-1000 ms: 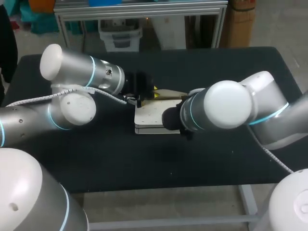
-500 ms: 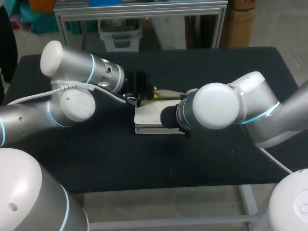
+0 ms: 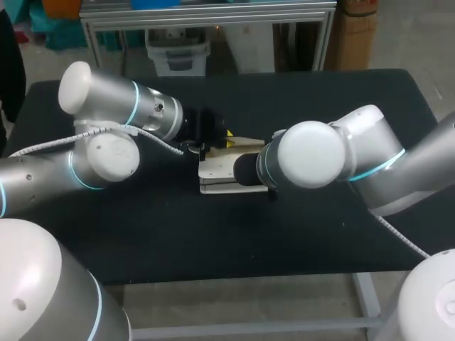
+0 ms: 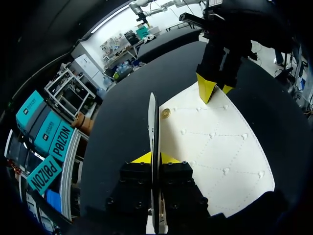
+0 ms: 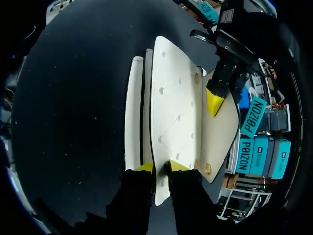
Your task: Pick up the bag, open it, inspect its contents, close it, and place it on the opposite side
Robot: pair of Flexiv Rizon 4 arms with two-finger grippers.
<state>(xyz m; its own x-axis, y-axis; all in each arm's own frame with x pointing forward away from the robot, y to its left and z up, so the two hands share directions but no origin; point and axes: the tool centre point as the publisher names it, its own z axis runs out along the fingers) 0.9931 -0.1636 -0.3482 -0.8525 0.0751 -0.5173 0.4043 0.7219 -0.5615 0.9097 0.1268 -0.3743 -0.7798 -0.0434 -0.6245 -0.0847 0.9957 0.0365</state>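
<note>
**Q:** First entry, nearest the camera?
**A:** Matte black table (image 3: 213,234) with a flat top. It bears the one task item.

**Q:** The task item, and how does it lie?
**A:** White quilted flap bag (image 3: 219,172), soft and rectangular, lying at the table's middle between the two arms. Its long axis runs side to side, from one arm toward the other. The flap side points to the table's far edge.

**Q:** Right gripper?
**A:** Right gripper (image 5: 160,167) is at the bag's right end. The fingers are drawn in narrow, one yellow tip on each face of the quilted panel's edge, so it has hold of the bag. In the head view the arm's own wrist hides it.

**Q:** Left gripper?
**A:** Left gripper (image 4: 155,159) is at the bag's far left corner. The fingers are pinched almost together on the thin white flap (image 4: 153,117), which stands upright and edge-on between the tips.

**Q:** Fittings?
**A:** Two round gold studs (image 4: 166,113) on the quilted panel, just beside the raised flap.
</note>
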